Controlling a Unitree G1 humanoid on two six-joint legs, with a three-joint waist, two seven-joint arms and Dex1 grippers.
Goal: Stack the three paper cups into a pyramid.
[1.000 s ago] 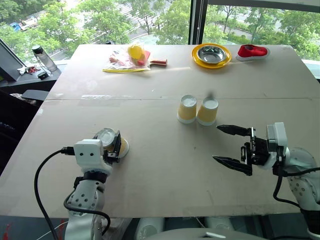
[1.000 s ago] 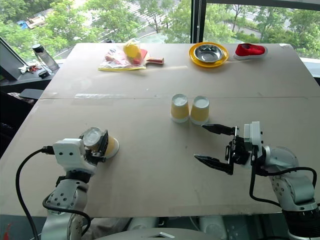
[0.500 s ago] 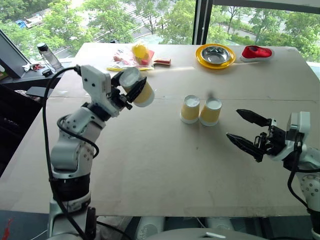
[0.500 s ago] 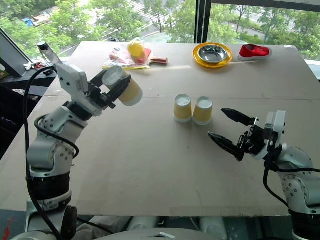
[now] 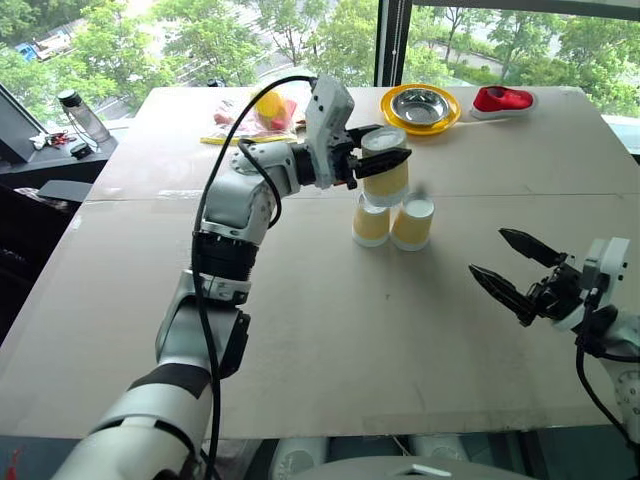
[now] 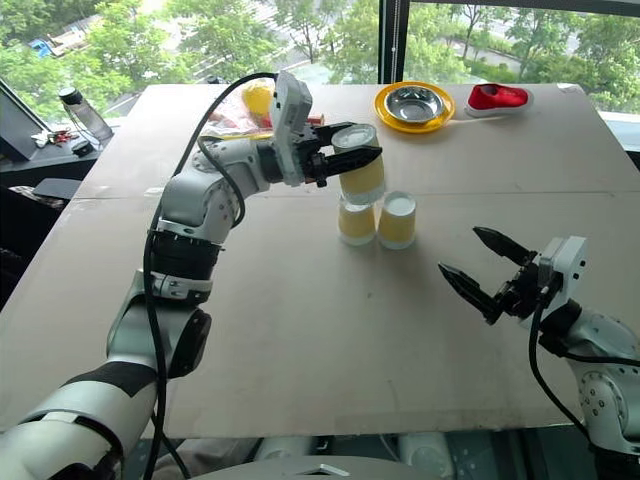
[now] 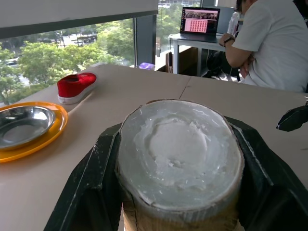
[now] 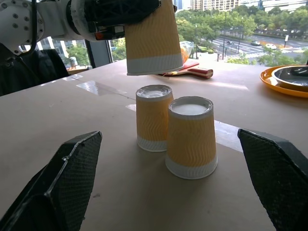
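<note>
light: bright daylight, admitted through the windows behind the table | glare: pale sheen seen on the tabletop; shadows: soft | focus: the right wrist view's near fingers rendered slightly soft

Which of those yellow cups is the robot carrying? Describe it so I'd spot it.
Near the middle of the big tan table two upside-down paper cups stand side by side. The held cup hangs just above them, clamped in the left gripper: the only one off the table.
</note>
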